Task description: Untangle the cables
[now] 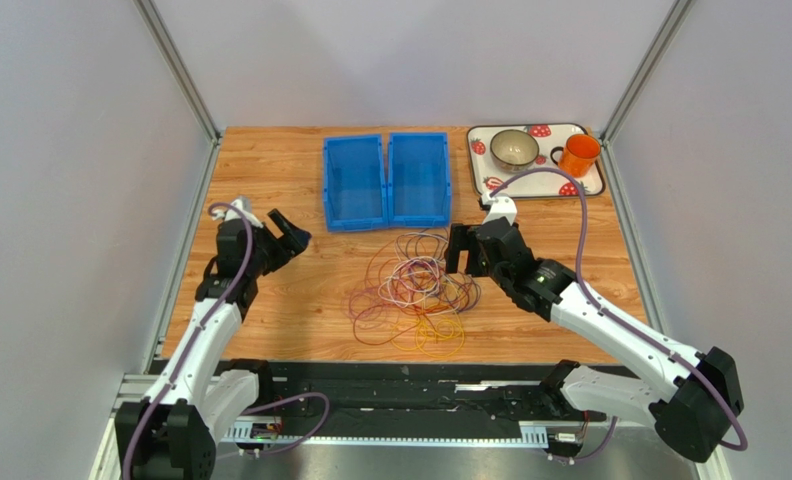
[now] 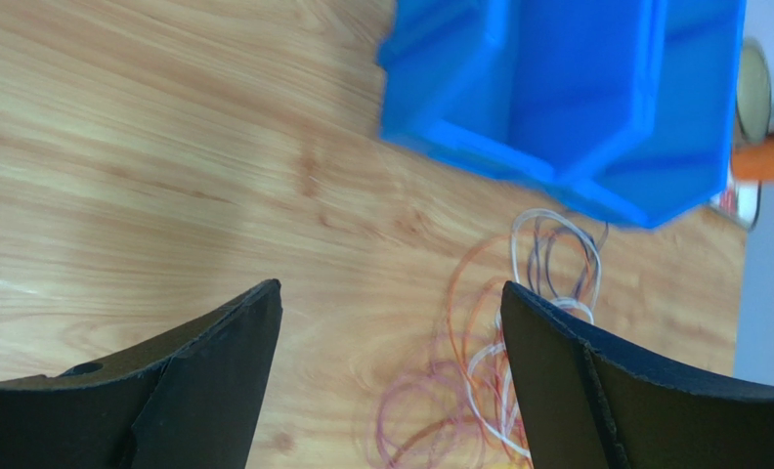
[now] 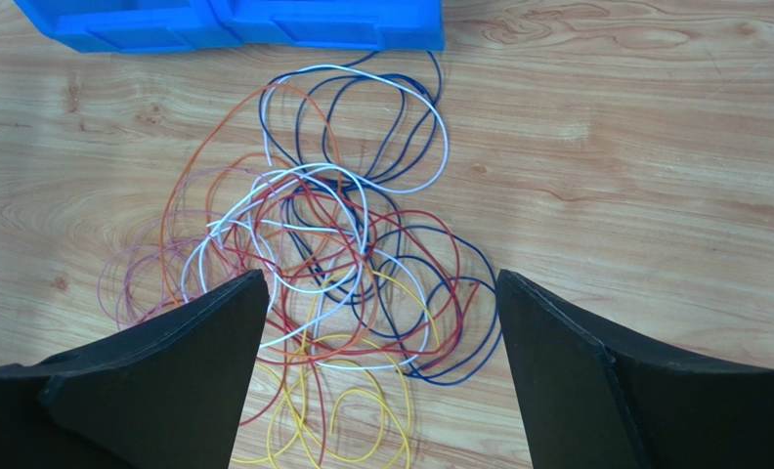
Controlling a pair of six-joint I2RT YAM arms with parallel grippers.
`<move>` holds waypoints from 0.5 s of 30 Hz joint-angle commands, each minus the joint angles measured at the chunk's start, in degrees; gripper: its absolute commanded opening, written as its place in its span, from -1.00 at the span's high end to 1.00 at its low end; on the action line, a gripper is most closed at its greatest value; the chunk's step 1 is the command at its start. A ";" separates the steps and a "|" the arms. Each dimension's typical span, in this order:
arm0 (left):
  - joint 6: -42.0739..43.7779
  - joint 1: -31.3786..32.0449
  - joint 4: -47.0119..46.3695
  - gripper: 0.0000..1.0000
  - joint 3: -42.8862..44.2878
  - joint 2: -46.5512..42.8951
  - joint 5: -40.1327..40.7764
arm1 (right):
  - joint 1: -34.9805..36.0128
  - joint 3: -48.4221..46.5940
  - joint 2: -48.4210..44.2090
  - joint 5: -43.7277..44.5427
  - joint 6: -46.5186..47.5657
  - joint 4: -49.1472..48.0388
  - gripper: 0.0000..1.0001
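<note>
Sitting tangled on the table (image 1: 270,170), the cables (image 1: 415,295) are one loose heap. Left gripper (image 1: 292,230) and right gripper (image 1: 460,262) both gape wide, holding nothing.

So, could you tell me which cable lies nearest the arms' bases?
The yellow cable: its loops form the near edge of the tangle, while most other colours sit farther back.

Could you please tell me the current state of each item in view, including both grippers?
cables: tangled in one loose pile on the table, ungripped.
left gripper: open, empty, left of the pile.
right gripper: open, empty, at the pile's right side.
blue bins: side by side, empty.
bowl: upright on the tray.
orange mug: upright on the tray.
</note>
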State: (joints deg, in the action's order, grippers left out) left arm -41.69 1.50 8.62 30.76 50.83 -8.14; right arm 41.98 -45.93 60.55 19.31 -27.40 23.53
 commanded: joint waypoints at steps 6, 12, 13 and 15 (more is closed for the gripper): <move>8.73 28.11 15.72 -0.70 18.36 10.77 14.65 | 0.47 -1.97 2.64 -4.28 -2.48 3.18 -0.80; 10.05 34.71 14.67 -0.52 19.51 16.31 15.17 | 0.39 -0.57 -0.87 -1.47 -2.22 6.35 -0.81; 10.05 35.32 14.49 -0.50 19.60 17.28 15.17 | 0.39 0.31 -1.92 -1.12 -2.22 6.27 -0.82; 9.35 36.55 14.93 -0.40 19.25 17.90 15.78 | 0.39 1.02 -2.46 -1.03 -1.96 5.91 -0.82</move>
State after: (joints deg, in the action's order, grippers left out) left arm -33.39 36.05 22.09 48.58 67.53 5.13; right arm 42.00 -46.11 61.04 16.47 -29.10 29.04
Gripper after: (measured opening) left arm 0.717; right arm 0.906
